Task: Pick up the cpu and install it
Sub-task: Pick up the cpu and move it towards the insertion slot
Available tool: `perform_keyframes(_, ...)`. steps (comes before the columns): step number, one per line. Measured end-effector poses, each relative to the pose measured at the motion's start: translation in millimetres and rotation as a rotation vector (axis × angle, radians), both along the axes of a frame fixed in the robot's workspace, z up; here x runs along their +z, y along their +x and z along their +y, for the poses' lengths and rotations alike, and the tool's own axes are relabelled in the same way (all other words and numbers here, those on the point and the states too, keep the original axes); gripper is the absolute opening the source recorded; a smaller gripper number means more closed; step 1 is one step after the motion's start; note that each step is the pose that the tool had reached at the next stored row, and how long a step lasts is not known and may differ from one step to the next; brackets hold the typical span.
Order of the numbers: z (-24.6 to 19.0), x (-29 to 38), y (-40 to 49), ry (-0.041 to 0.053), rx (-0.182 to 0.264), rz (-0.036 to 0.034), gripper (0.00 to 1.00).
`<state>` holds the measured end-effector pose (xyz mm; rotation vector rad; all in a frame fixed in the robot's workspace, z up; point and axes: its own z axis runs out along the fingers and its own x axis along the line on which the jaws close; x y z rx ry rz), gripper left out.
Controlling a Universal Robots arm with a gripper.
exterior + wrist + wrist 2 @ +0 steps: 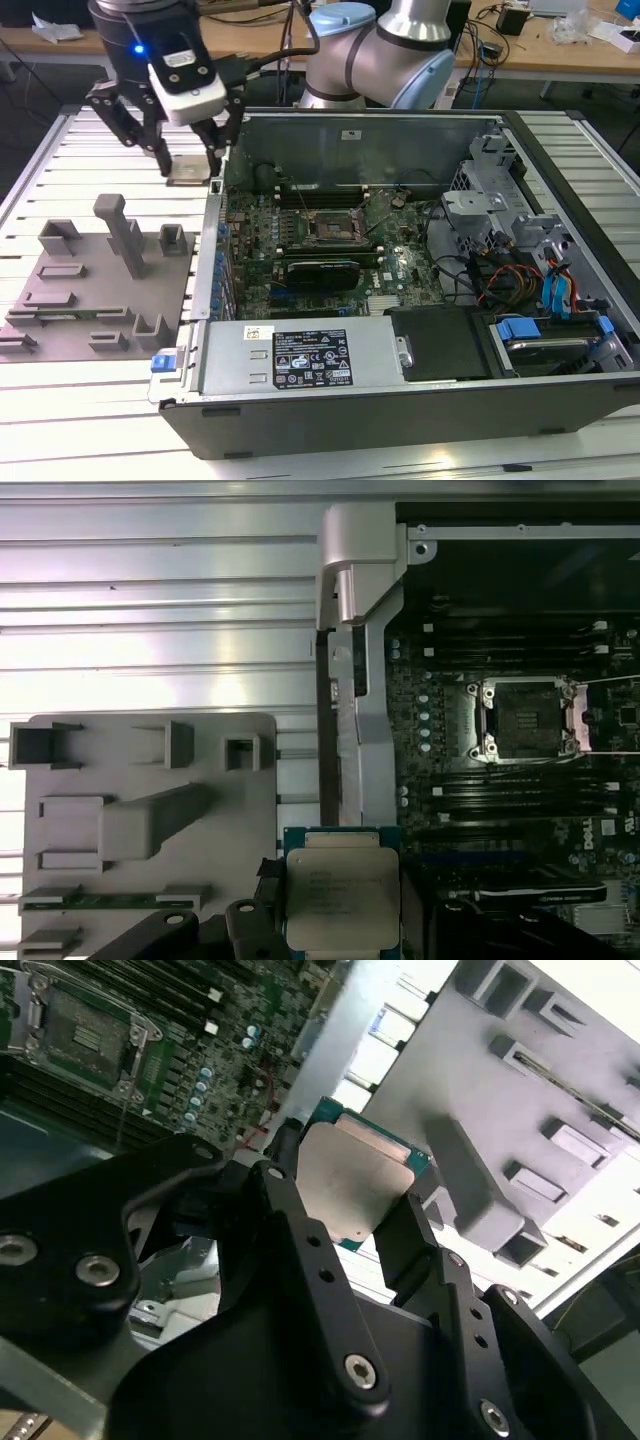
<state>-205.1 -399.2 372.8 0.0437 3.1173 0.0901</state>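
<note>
The cpu, a small square chip with a pale silvery top and a green rim, hangs between my gripper's two black fingers. It is held well above the slatted table, between the grey tray and the open computer case's wall. In the second wrist view the fingers clamp opposite edges of the cpu. In the first wrist view the cpu sits in my gripper, some way from the metal-framed socket. The socket lies open with a dark centre on the motherboard.
The grey tray has raised posts and slots, one holding a long green memory stick. The case's upright metal wall stands between tray and motherboard. A black card, cables and drive bays crowd the case toward the exterior view's right.
</note>
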Motion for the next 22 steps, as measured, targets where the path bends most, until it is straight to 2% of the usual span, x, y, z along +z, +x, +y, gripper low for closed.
perform_keyframes(2,0.0,0.0,10.9,-0.0001,0.000,0.0003,0.55)
perform_keyframes(10,0.0,0.0,38.5,-0.0001,0.000,0.0007,0.55)
perform_keyframes(11,0.0,0.0,45.2,0.0000,0.000,0.0009,0.55)
perform_keyframes(13,0.0,-0.1,52.7,0.0001,0.000,0.0009,0.55)
perform_keyframes(19,-0.1,0.0,84.7,-0.0001,0.000,0.0021,0.55)
perform_keyframes(22,-0.1,0.0,112.9,0.0000,0.000,0.0031,0.55)
